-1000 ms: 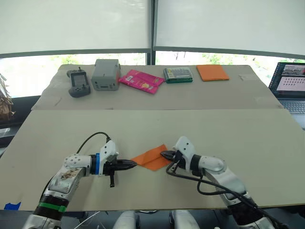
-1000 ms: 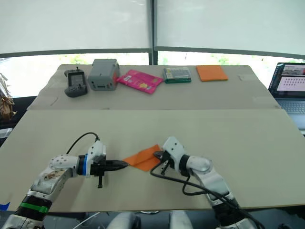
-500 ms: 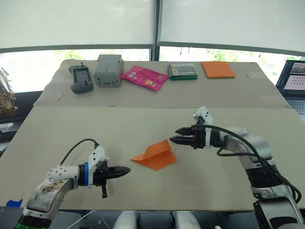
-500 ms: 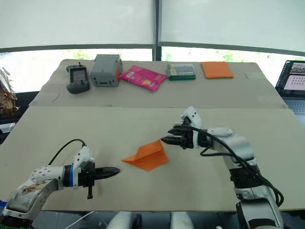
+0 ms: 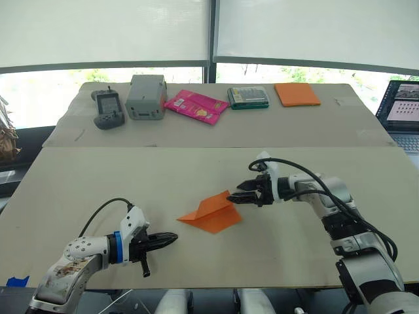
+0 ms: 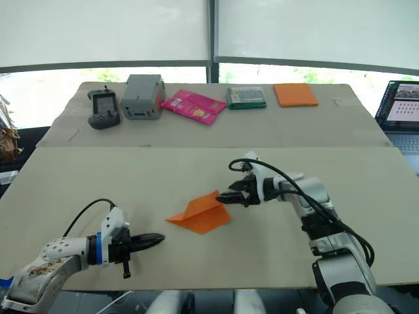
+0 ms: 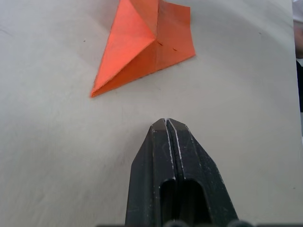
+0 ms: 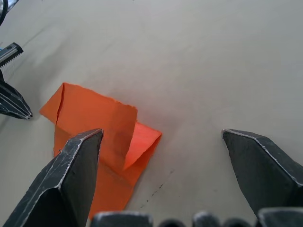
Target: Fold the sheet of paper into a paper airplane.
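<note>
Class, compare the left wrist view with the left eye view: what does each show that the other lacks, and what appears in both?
Left wrist alone: a close look at the folded, creased orange sheet of paper's layered flaps.

Left eye alone: the open right gripper beside the paper, a grey box, a pink packet, a smooth orange rectangle and a laptop.

Both: the paper on the beige table and the shut left gripper, apart from it.

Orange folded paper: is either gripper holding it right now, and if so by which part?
Nothing is held. The paper airplane lies free on the table; the left gripper is shut short of it, the right gripper open beside it.
</note>
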You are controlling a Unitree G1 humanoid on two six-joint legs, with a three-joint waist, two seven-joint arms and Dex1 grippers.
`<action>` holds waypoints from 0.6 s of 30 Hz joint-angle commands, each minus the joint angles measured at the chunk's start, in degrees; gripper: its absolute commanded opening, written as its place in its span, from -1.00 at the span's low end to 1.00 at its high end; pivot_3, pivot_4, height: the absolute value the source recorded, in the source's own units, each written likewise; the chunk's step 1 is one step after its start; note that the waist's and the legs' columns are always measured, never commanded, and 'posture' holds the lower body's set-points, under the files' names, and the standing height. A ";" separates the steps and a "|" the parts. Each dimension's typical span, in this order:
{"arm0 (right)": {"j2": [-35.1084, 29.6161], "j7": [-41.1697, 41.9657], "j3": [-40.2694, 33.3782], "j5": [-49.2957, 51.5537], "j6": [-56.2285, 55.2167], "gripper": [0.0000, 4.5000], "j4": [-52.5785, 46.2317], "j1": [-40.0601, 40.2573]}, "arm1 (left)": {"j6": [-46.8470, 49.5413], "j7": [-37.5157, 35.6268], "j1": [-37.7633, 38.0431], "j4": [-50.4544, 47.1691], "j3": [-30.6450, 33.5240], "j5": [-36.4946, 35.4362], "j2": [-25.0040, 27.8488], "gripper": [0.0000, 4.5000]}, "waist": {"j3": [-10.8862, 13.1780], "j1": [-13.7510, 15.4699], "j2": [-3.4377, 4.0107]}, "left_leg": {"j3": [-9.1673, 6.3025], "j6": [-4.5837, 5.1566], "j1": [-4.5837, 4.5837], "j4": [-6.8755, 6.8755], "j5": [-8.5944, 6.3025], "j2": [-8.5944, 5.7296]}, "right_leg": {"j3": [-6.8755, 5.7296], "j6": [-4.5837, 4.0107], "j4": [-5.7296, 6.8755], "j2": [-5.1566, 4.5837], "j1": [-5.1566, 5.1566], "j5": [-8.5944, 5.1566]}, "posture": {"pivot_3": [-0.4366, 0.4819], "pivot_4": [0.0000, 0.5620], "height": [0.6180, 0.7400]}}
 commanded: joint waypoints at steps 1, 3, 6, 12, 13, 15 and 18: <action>1.14 1.26 3.44 -0.82 -0.77 0.97 -2.77 2.71 | -1.43 0.01 -0.05 -0.92 0.35 0.14 -0.04 -1.00 | 0.00 -0.11 0.00 | 0.00 0.00 0.00 0.00 0.00 0.01 | 0.00 0.00 0.00 0.01 0.00 0.00 | -0.05 -0.47 1.00; 1.69 1.02 3.90 -1.26 -1.47 0.97 -4.24 3.57 | -1.78 -0.02 -0.36 -0.38 0.02 0.47 0.02 -1.00 | 0.00 -0.28 0.00 | 0.00 0.00 0.01 0.00 0.00 0.00 | 0.01 0.00 0.00 0.01 0.00 0.00 | -0.05 -0.47 1.00; 2.51 0.82 4.26 -1.21 -1.24 0.97 -5.72 4.28 | -2.08 -0.06 -1.03 0.41 -0.38 0.77 -0.07 -1.00 | 0.00 -0.39 0.00 | 0.00 0.00 0.02 0.00 0.00 0.01 | 0.01 -0.01 0.02 0.02 -0.01 0.00 | -0.05 -0.47 1.00; 3.46 1.09 3.02 0.30 1.13 0.62 -5.77 4.53 | -2.62 -0.34 -1.91 1.54 -1.11 1.43 -0.22 -1.00 | 0.00 -0.38 0.00 | 0.00 0.00 0.02 -0.01 0.00 0.00 | 0.01 -0.01 0.03 0.02 -0.01 0.01 | -0.05 -0.47 1.00; 3.52 1.27 2.64 0.74 1.71 0.46 -5.62 4.57 | -2.71 -0.39 -1.98 1.69 -1.18 1.50 -0.22 -1.00 | 0.00 -0.33 0.00 | 0.00 0.00 0.02 0.00 0.00 0.00 | 0.00 -0.01 0.03 0.02 -0.01 0.01 | -0.05 -0.47 1.00; 3.42 1.79 2.13 1.48 2.38 0.17 -5.57 4.72 | -3.02 -0.47 -2.04 2.00 -1.35 1.67 -0.14 -1.00 | 0.00 -0.16 0.00 | 0.00 -0.01 0.01 0.00 0.00 -0.01 | 0.00 -0.01 0.02 0.01 -0.02 0.01 | -0.05 -0.47 1.00; 3.00 2.53 1.65 2.16 2.60 -0.30 -5.97 5.06 | -3.35 -0.64 -2.00 2.40 -1.49 1.90 0.01 -1.00 | 0.00 -0.04 0.00 | 0.00 -0.01 0.01 0.00 0.00 -0.02 | 0.00 -0.01 0.01 -0.02 -0.01 0.01 | -0.05 -0.47 1.00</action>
